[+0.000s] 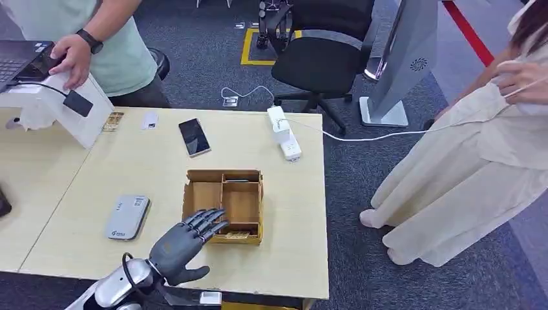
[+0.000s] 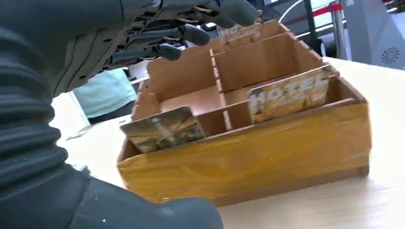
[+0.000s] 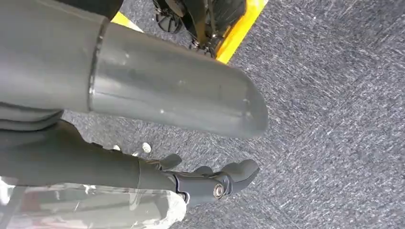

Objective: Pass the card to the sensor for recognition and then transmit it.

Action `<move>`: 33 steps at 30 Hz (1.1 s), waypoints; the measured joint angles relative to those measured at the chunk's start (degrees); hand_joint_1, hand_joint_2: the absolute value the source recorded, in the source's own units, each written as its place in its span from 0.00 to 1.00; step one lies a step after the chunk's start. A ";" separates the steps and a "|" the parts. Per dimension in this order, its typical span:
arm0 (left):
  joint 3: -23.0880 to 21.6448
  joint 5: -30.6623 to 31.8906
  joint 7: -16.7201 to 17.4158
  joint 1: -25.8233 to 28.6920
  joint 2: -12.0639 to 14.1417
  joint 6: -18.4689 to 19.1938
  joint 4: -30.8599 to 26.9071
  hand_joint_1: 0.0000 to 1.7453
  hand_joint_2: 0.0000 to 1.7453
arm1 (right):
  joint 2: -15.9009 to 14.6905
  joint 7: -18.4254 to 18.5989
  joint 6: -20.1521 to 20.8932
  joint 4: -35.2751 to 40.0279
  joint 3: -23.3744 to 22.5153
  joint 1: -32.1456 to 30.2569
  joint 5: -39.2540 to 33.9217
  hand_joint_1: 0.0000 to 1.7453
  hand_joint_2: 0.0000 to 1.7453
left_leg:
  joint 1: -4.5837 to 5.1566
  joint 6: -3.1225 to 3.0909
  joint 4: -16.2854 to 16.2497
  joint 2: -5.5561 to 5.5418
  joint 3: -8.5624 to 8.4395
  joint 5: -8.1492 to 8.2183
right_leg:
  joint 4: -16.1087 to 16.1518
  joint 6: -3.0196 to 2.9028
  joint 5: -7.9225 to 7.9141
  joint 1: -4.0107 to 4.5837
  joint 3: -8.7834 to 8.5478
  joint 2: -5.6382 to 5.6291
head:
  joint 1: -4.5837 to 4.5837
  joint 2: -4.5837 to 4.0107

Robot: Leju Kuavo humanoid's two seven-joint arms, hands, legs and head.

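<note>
Lower spread, empty left hand [image 1: 187, 240] into box [image 1: 253, 208] compartment just below fingertips, pinch one card [image 2: 163, 129] by top edge, lift straight.

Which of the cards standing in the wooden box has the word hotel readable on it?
The card leaning in the front compartment farther from the left hand. The other front card shows only a brownish pattern with no readable word.

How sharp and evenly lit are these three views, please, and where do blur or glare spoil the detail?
Head view: even light, mostly sharp, soft shadow under the dark grey left hand beside the brown cardboard divided box. Left wrist view: the hand looms blurred; the gold HOTEL card is readable, background washed out. Right wrist view: dull sheen on the grey thumb, carpet streaked.
</note>
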State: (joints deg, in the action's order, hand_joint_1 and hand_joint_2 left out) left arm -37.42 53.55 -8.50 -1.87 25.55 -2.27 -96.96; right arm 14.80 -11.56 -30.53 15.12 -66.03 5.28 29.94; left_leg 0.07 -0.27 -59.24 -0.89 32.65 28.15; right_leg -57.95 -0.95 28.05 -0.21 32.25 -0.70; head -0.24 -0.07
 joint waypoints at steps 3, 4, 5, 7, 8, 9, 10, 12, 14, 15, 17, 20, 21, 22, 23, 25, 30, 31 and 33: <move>-0.28 0.00 0.00 -0.56 -0.61 0.00 0.61 0.00 1.00 | 0.00 0.04 0.00 0.00 0.02 0.02 0.04 0.00 0.00 | 0.00 0.01 0.00 0.00 0.00 0.01 | 0.00 0.00 0.01 0.00 0.01 0.00 | 0.00 0.02; -0.37 -0.02 0.02 -0.66 -0.92 -0.02 0.81 0.00 1.00 | 0.00 0.11 0.02 0.00 0.02 0.02 0.04 0.00 0.00 | -0.01 0.01 0.00 0.00 0.00 0.01 | 0.00 0.00 0.01 0.01 0.01 0.00 | 0.02 0.00; -0.48 -0.09 0.07 -0.81 -1.14 -0.11 1.01 0.00 1.00 | 0.00 0.11 0.04 0.00 0.02 0.00 0.09 0.00 0.00 | -0.01 0.01 0.00 0.00 0.00 0.01 | 0.00 0.00 0.01 0.01 0.02 0.00 | 0.00 0.00; -1.05 -0.17 0.87 -1.22 -2.08 -0.33 1.53 0.00 1.00 | 0.00 0.11 0.09 0.00 0.02 0.02 0.24 0.00 0.00 | -0.01 0.01 0.00 0.00 0.00 0.01 | 0.00 0.00 0.01 0.01 0.02 0.01 | 0.00 0.00; -1.20 -0.15 1.27 -1.43 -2.78 -0.63 1.79 0.00 1.00 | 0.00 0.11 0.11 0.00 0.07 0.04 0.24 0.00 0.00 | -0.01 0.01 0.00 0.00 0.00 0.01 | 0.00 0.00 0.01 0.01 0.02 0.01 | 0.00 0.00; -1.27 -0.15 1.49 -1.62 -3.37 -1.03 2.12 0.00 1.00 | 0.00 0.11 0.13 0.00 0.07 0.03 0.26 0.00 0.00 | -0.01 0.01 0.00 0.00 0.00 0.00 | 0.00 0.00 0.01 0.00 0.01 0.01 | 0.02 0.00; -1.31 -0.15 1.84 -1.73 -3.85 -1.25 2.30 0.00 1.00 | 0.00 0.11 0.11 0.00 0.07 0.03 0.33 0.00 0.00 | 0.00 0.01 0.00 0.00 0.00 0.00 | 0.00 0.00 0.01 0.00 0.01 0.01 | 0.02 0.02; -1.44 0.20 2.49 -1.97 -4.86 -2.01 2.82 0.00 1.00 | 0.00 0.37 -0.11 -0.02 0.13 0.03 0.68 0.00 0.00 | 0.00 0.01 0.00 0.00 0.00 0.00 | 0.00 0.00 0.01 0.00 0.00 0.01 | 0.00 0.00; -1.73 1.42 3.30 -2.23 -6.12 -3.41 3.59 0.00 1.00 | 0.00 0.65 -0.15 -0.02 0.28 0.02 1.07 0.00 0.00 | 0.01 0.01 0.00 0.00 0.00 0.00 | 0.00 0.01 0.00 0.00 0.00 0.01 | 0.02 0.00; -1.81 2.32 3.83 -2.35 -6.85 -4.33 4.02 0.00 1.00 | 0.02 0.78 -0.13 -0.04 0.33 0.02 1.14 0.00 0.00 | 0.01 0.01 0.00 0.00 0.00 0.00 | 0.00 0.01 0.00 0.00 0.00 0.01 | 0.02 0.00; -1.86 3.59 4.88 -2.69 -7.67 -5.29 4.42 0.00 1.00 | 0.02 1.14 -0.11 -0.07 0.42 0.02 1.42 0.00 0.00 | 0.01 0.01 0.00 0.00 0.00 0.00 | 0.00 0.01 0.00 0.00 0.00 0.01 | 0.02 0.00; -1.86 4.70 5.14 -3.47 -8.15 -5.79 4.50 0.00 1.00 | 0.02 1.16 0.13 -0.07 0.44 0.02 1.25 0.00 0.00 | 0.00 0.01 0.00 0.00 0.00 0.00 | 0.00 0.00 0.00 0.00 0.00 0.01 | 0.00 0.00; -1.86 5.18 5.16 -3.64 -8.20 -5.81 4.50 0.00 1.00 | 0.02 1.18 0.13 -0.09 0.44 0.02 1.25 0.00 0.00 | 0.00 0.01 0.00 0.00 0.00 0.01 | 0.00 0.00 0.01 0.00 0.00 0.01 | 0.02 0.00; -1.86 5.58 5.16 -3.76 -8.24 -5.84 4.50 0.00 1.00 | 0.02 1.18 0.15 -0.07 0.44 0.02 1.25 0.00 0.00 | 0.00 0.01 0.00 0.00 0.00 0.01 | 0.00 0.00 0.01 0.00 0.01 0.01 | 0.00 0.00; -1.86 5.75 5.14 -3.86 -8.26 -5.84 4.50 0.00 1.00 | 0.02 1.14 0.28 -0.07 0.44 0.01 1.22 0.00 0.00 | 0.00 0.01 0.00 0.00 0.00 0.01 | 0.00 0.00 0.01 0.00 0.01 0.01 | 0.02 0.00; -1.86 6.10 4.98 -4.16 -8.39 -5.81 4.52 0.00 1.00 | 0.02 1.03 0.79 -0.07 0.44 0.03 1.14 0.00 0.00 | -0.01 0.01 0.00 0.00 0.00 0.00 | 0.00 0.00 0.01 0.01 0.02 0.01 | 0.02 0.00; -1.86 6.82 5.64 -4.64 -8.90 -5.77 4.66 0.00 1.00 | 0.02 1.18 0.68 -0.09 0.46 0.01 1.44 0.00 0.00 | -0.01 0.01 0.00 0.00 0.00 0.00 | -0.01 0.00 0.01 0.01 0.01 0.00 | 0.02 0.02; -1.86 6.91 5.73 -4.67 -8.90 -5.79 4.74 0.00 1.00 | 0.02 1.18 0.68 -0.09 0.46 0.01 1.44 0.00 0.00 | -0.01 0.01 0.00 0.00 0.00 0.00 | -0.01 0.00 0.01 0.01 0.01 0.00 | 0.02 0.00; -1.86 7.08 5.73 -4.61 -8.85 -5.99 5.00 0.00 1.00 | 0.02 1.22 0.33 -0.09 0.46 0.01 1.62 0.00 0.00 | 0.00 0.01 0.00 0.00 0.01 0.00 | -0.01 0.00 0.01 0.00 0.01 0.00 | 0.02 0.00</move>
State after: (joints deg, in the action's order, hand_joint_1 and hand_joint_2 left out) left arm -39.28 60.63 -2.78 -6.47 16.70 -8.26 -91.95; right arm 14.82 -10.34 -30.20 15.04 -65.57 5.29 31.56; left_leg 0.07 -0.26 -59.24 -0.89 32.65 28.16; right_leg -57.96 -0.95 28.06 -0.21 32.26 -0.69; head -0.22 -0.06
